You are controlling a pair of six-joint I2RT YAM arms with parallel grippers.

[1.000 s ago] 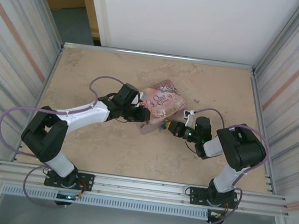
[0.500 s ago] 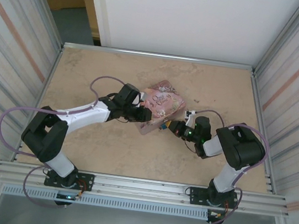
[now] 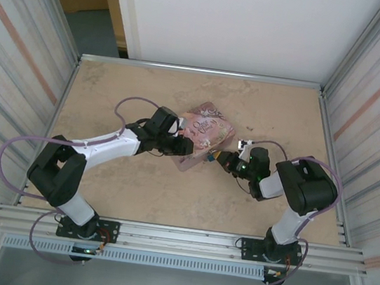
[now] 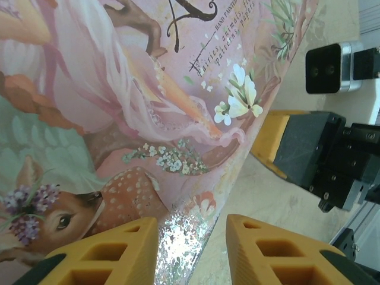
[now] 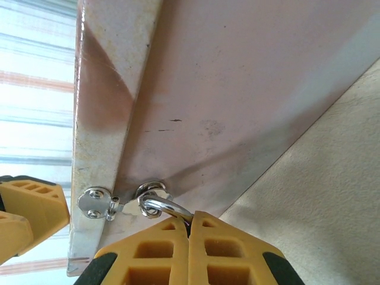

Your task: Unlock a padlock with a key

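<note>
right fingers (image 5: 169, 252) pinched closed on tiny padlock (image 3: 210, 157); light, hard, slippery, best gripped across its body; left fingers (image 4: 267, 249) apart astride pink tin (image 4: 119, 89)

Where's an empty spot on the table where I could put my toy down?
Bare table lies along the back rail beyond the pink tin, in both far corners, and near, between the arm bases. The middle is crowded: left gripper and right gripper meet at the tin, the right shut on the padlock.
</note>
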